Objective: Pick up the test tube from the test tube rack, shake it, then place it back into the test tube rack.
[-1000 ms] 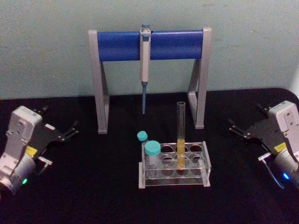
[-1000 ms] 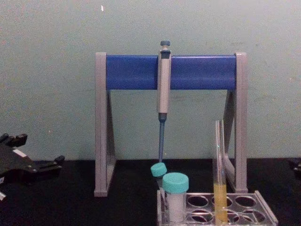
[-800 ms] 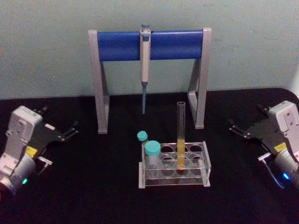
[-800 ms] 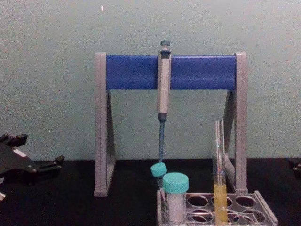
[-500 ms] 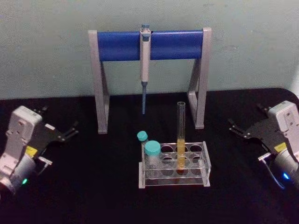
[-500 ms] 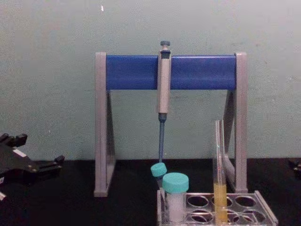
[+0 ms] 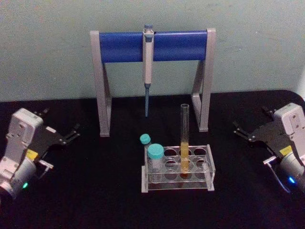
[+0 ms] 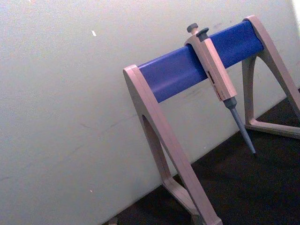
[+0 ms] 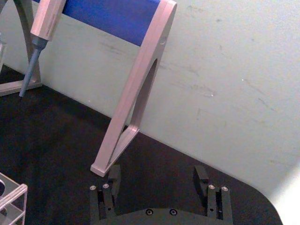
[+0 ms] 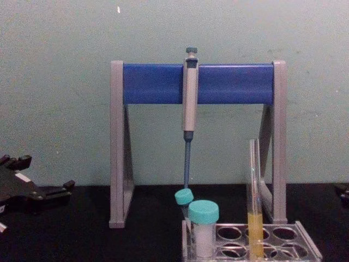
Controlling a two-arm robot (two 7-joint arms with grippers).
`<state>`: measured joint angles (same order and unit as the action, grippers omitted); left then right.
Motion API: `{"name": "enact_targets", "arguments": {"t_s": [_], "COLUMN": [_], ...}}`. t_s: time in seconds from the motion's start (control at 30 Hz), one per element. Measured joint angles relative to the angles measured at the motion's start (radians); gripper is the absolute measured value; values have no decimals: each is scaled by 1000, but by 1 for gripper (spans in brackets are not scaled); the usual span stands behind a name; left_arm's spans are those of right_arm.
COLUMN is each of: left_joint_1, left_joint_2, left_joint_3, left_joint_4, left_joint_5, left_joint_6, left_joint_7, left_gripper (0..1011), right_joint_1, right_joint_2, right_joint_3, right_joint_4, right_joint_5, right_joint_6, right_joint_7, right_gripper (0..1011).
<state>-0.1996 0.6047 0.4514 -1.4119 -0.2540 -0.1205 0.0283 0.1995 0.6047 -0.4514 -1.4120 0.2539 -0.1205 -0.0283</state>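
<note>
The test tube (image 7: 184,136) is a tall clear glass tube with yellow liquid in its lower part. It stands upright in a middle hole of the clear test tube rack (image 7: 202,174) at the table's centre, also seen as the test tube (image 10: 254,202) in the rack (image 10: 305,248). My left gripper (image 7: 59,126) rests open at the far left, well away from the rack. My right gripper (image 7: 248,126) rests open at the far right; the right wrist view shows the right gripper (image 9: 157,176) with its fingers (image 9: 114,174) wide apart and nothing between them.
Two teal-capped white tubes (image 7: 155,155) stand in the rack's left holes. Behind the rack stands a grey-and-blue pipette stand (image 7: 152,45) with a pipette (image 7: 147,67) hanging from it. The black table (image 7: 95,191) has open room on both sides of the rack.
</note>
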Motion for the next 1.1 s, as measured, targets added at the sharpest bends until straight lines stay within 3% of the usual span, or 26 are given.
{"name": "enact_targets", "arguments": {"t_s": [1.1], "left_joint_1": [0], "left_joint_2": [0], "left_joint_3": [0], "left_joint_4": [0], "left_joint_5": [0], "left_joint_6": [0], "left_joint_7": [0], "left_gripper": [1010], "right_joint_1": [0], "right_joint_2": [0], "right_joint_3": [0], "right_joint_4": [0], "right_joint_5": [0], "right_joint_6": [0], "right_joint_7": [0], "right_gripper": [1000]}}
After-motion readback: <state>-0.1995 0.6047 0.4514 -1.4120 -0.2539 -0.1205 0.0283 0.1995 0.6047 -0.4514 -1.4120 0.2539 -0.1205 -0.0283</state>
